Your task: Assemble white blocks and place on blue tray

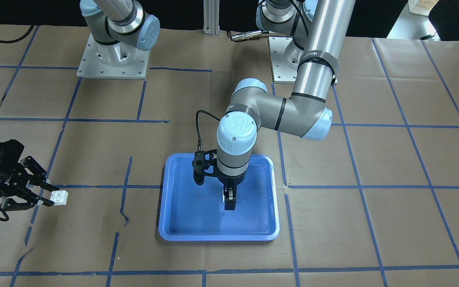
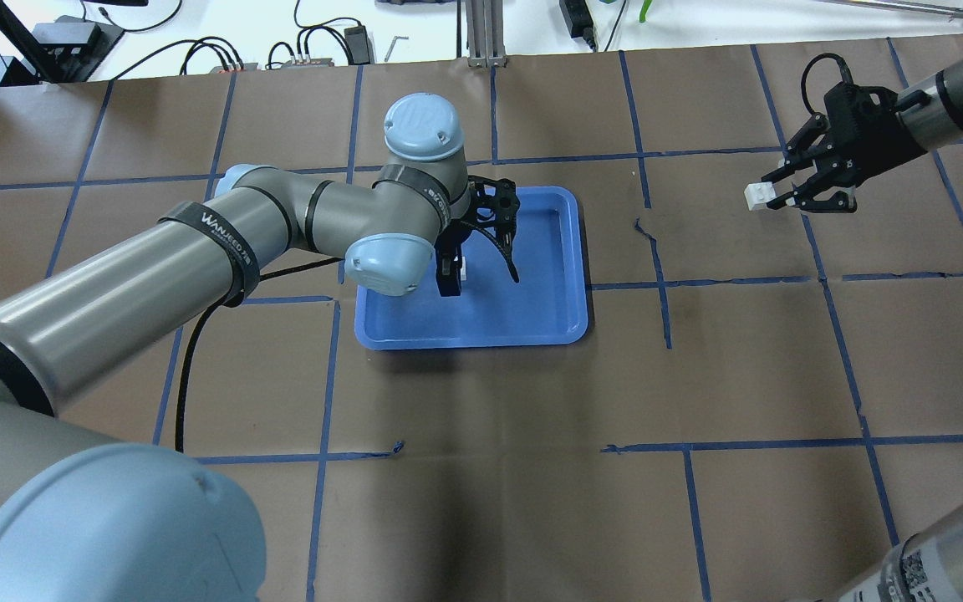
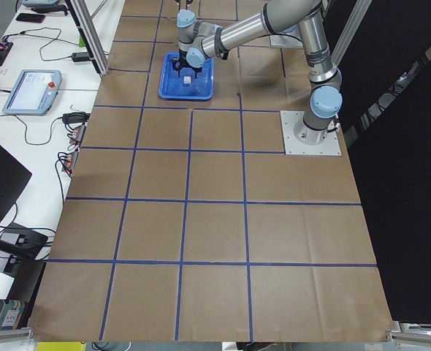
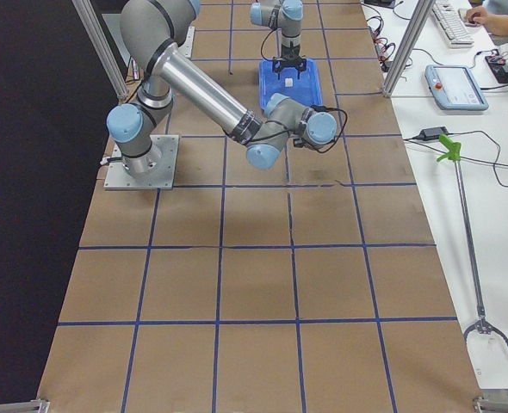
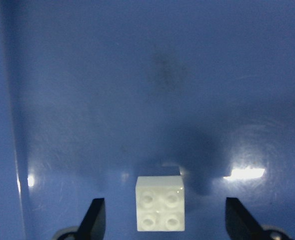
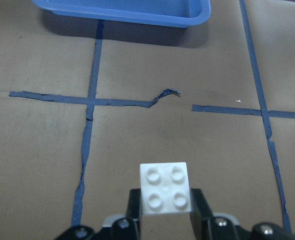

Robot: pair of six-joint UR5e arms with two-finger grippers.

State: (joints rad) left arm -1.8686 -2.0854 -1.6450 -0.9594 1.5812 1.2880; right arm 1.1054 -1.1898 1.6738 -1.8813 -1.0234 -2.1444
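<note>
The blue tray (image 1: 197, 217) lies at the table's middle and also shows in the overhead view (image 2: 532, 309). One white block (image 5: 160, 202) sits studs up on the tray floor (image 5: 162, 75). My left gripper (image 5: 166, 222) is open, with one finger on each side of that block and apart from it. It shows from above in the overhead view (image 2: 480, 276). My right gripper (image 2: 782, 196) is far off to the side, shut on the second white block (image 6: 165, 194), also seen from the front (image 1: 59, 197). It holds this block well above the paper.
Brown paper with blue tape lines (image 1: 333, 187) covers the table. A torn tape end (image 6: 165, 94) lies between the right gripper and the tray's near rim (image 6: 122, 12). The arm bases (image 1: 112, 59) stand at the robot's side of the table.
</note>
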